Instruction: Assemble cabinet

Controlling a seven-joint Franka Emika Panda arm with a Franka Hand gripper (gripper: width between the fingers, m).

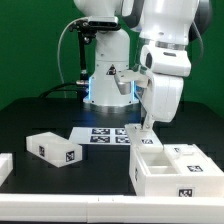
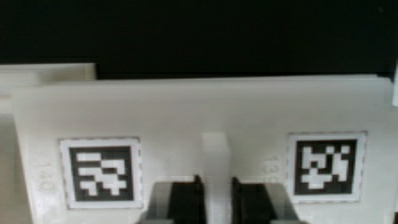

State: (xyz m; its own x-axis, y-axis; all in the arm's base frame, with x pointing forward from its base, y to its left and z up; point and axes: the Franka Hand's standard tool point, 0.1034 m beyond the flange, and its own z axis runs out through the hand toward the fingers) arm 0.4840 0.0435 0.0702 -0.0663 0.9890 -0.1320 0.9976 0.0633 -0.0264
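Your gripper sits low over the far wall of the cabinet, near the tabletop's front corner on the exterior view's right, likely to nudge or clamp it, but you cannot tell whether its close-set fingers grip.

The table is viewed from slightly above, facing the arm's base, at middle distance. The cabinet, shared by both views, is seen close-up past the fingers.
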